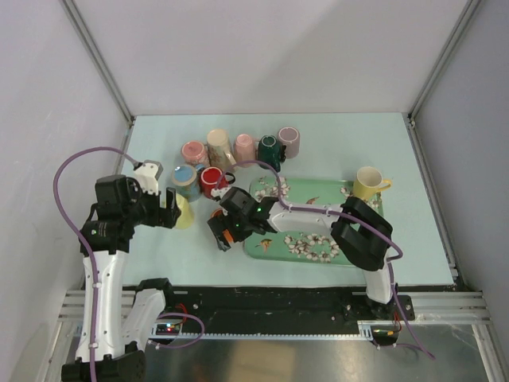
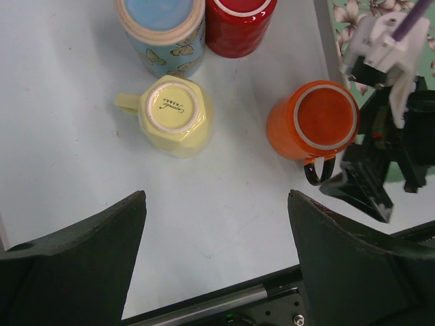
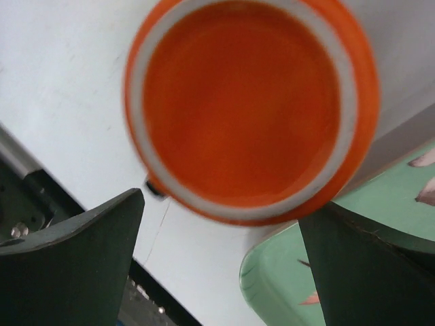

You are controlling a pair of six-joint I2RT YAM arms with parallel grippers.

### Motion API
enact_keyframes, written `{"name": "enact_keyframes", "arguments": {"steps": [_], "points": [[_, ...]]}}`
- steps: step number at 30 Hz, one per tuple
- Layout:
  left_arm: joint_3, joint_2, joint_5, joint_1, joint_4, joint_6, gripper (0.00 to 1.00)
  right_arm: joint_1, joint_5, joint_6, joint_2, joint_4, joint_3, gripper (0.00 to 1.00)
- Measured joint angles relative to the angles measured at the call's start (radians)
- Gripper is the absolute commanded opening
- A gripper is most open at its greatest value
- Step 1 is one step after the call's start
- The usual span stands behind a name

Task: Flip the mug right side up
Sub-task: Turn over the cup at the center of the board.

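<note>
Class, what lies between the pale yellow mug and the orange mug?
Nothing. In the left wrist view, only bare table separates the pale yellow mug from the orange mug; they stand apart.

Pale table (image 1: 413, 151) bears a floral tray (image 1: 326, 193) and clustered mugs (image 1: 244, 147).

A tray (image 1: 318, 195) is set on the right half of the desk (image 1: 334, 135). An upturned mug (image 2: 319, 119) is placed just beside the tray's left edge, beneath the right end effector (image 1: 227, 231). A second upturned mug (image 2: 173, 112) is found to its left, apart from it. A cluster of mugs (image 1: 238, 151) is gathered behind both. One upright mug (image 1: 367, 183) is seen at the tray's far right corner.
</note>
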Motion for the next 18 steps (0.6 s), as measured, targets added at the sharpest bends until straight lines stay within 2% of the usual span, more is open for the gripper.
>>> {"name": "enact_keyframes", "arguments": {"steps": [7,15,18], "points": [[-0.006,-0.013,0.023,0.002,0.001,-0.016,0.87,0.015,0.172,0.063,0.051,-0.030,0.051,0.99],[-0.006,0.003,0.045,0.002,0.001,-0.019,0.87,-0.002,0.247,-0.015,0.040,0.006,0.032,0.88],[-0.005,0.008,0.052,0.005,0.001,-0.019,0.87,-0.027,0.246,-0.083,0.024,0.018,0.010,0.80]]}}
